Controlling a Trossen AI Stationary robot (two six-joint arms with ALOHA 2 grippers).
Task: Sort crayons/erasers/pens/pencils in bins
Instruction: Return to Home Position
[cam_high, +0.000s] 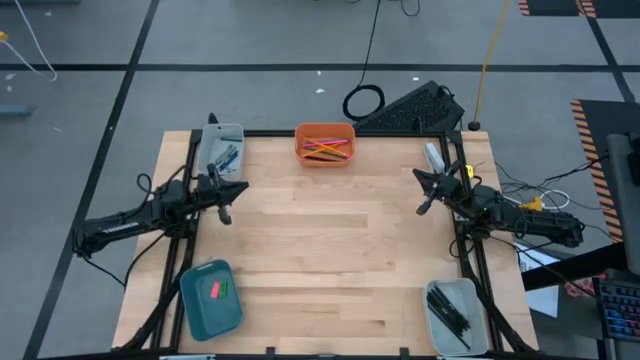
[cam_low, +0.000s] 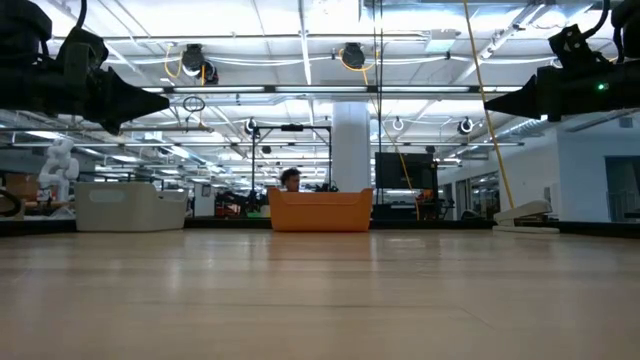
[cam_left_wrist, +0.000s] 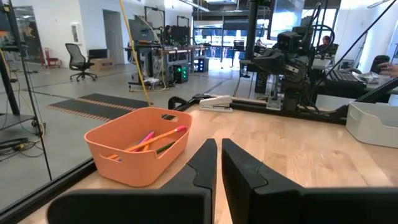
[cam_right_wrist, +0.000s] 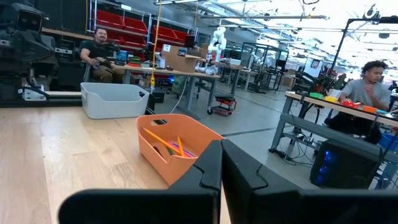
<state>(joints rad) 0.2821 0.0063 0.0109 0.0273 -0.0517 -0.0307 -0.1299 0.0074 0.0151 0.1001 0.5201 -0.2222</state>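
Note:
The orange bin (cam_high: 324, 143) at the table's far edge holds bright pencils (cam_left_wrist: 152, 139). A pale bin (cam_high: 222, 147) at the far left holds bluish crayons (cam_high: 228, 156). The teal bin (cam_high: 211, 297) at the near left holds a pink and a green eraser (cam_high: 219, 290). A second pale bin (cam_high: 455, 312) at the near right holds black pens (cam_high: 450, 310). My left gripper (cam_high: 243, 186) hovers shut above the table's left side, holding nothing. My right gripper (cam_high: 419, 176) hovers shut above the right side, also holding nothing. Both stand well above the tabletop in the low view.
A bare wooden tabletop (cam_high: 330, 250) lies between the bins. A black frame runs round the table's edge (cam_high: 184, 250). A stapler-like object (cam_left_wrist: 216, 102) lies just inside the far right corner. People sit at desks in the room behind (cam_right_wrist: 99, 53).

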